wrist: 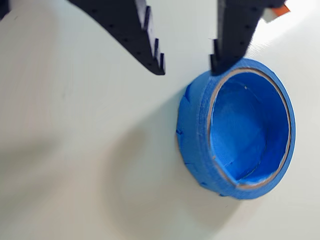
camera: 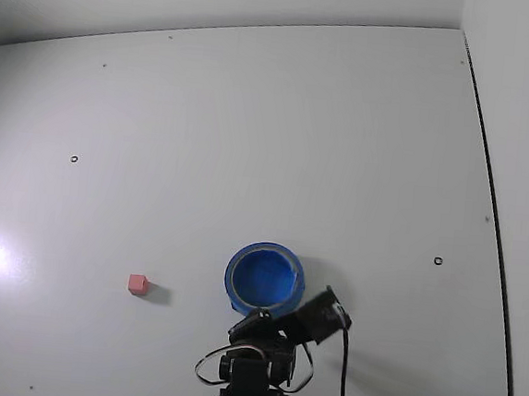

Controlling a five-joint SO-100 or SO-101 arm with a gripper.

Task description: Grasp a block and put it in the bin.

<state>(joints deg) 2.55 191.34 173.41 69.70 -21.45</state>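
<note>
- My hand [wrist: 187, 65] hangs empty, its two black fingers apart, just above the near rim of the round bright-blue bowl [camera: 265, 280].
- The small pink-red cube [camera: 138, 284] sits on the white worktop [camera: 298, 136], well left of bowl and hand in the fixed view.
- My wrist view misses the cube entirely; I judge a leftward swing comes next.

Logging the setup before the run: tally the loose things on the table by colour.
Blue: 1, the bowl, empty in the wrist view.
Pink-red: 1, the cube, left of the bowl in the fixed view, apart from it.
Total: 2
</note>
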